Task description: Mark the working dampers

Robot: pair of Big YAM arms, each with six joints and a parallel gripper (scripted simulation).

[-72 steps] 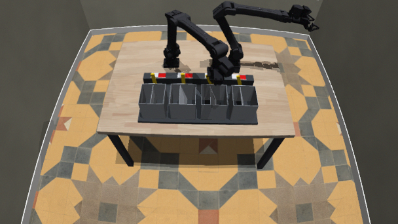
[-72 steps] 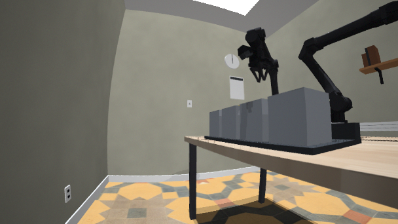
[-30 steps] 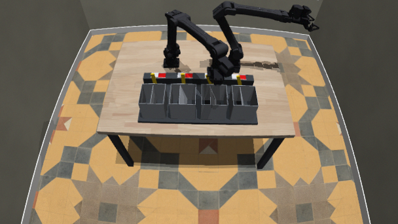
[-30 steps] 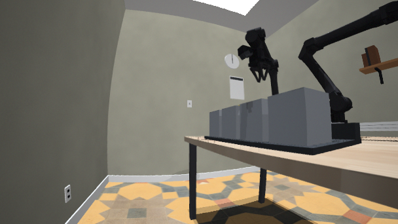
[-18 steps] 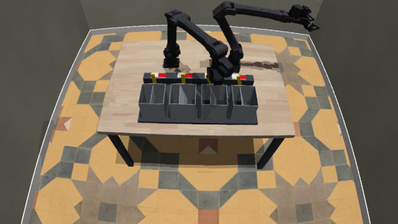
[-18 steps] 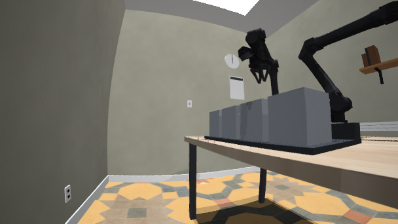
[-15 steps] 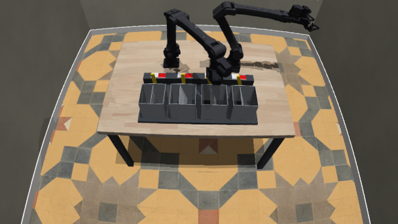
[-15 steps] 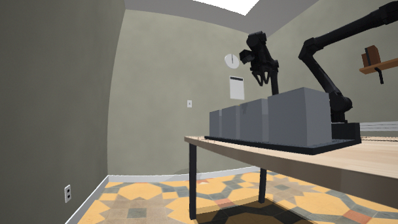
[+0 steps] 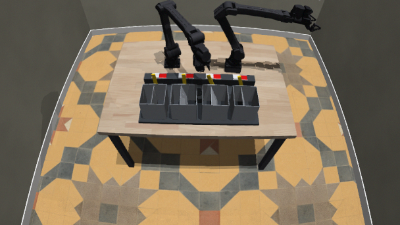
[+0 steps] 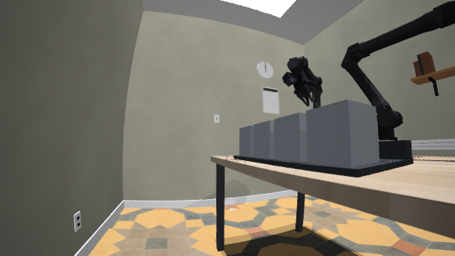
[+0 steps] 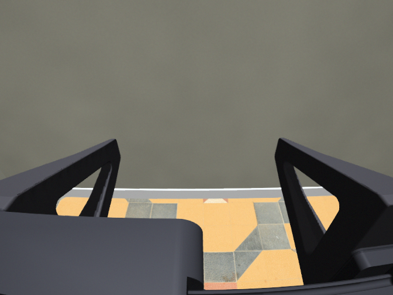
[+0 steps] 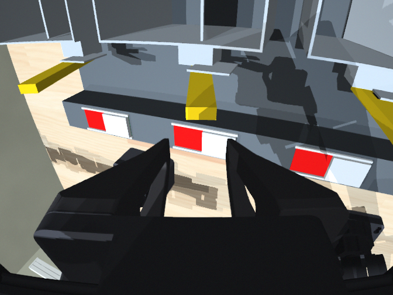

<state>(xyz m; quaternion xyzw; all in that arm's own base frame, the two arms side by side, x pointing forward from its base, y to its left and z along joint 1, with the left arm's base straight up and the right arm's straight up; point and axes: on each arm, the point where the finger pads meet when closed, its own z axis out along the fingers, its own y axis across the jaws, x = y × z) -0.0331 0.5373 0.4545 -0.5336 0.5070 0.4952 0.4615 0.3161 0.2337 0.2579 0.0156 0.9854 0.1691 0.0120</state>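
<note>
Pale wood tops the surface (image 9: 122,115) (image 10: 430,187) (image 12: 110,148), set on a patterned tile floor (image 9: 210,177) (image 10: 161,228) (image 11: 221,225) between grey-green walls (image 9: 20,49) (image 10: 187,93) (image 11: 196,79) (image 12: 19,152); the four grey dampers (image 9: 184,113) (image 10: 333,131) (image 12: 142,33) stand upright in a row behind their sliders, beyond the right gripper (image 9: 204,70) (image 10: 307,104) (image 12: 197,147).

The right gripper's fingers are partly apart with nothing between them; it hangs on the robot's side of the row, pointing down toward the sliders. Just ahead of its fingertips in the wrist view lies one slider (image 9: 214,76) (image 12: 188,137), red beside its white cover (image 12: 214,144); whether a finger touches that cover cannot be told. A yellow lever (image 9: 210,79) (image 12: 200,92) projects from the damper beyond it; the sliders to either side also show red, and so does the farthest one (image 9: 162,75).

The left gripper (image 9: 317,25) (image 11: 197,147) is wide apart and holds nothing; it hangs well away from the dampers, out past the surface's edge, facing the wall and floor.
</note>
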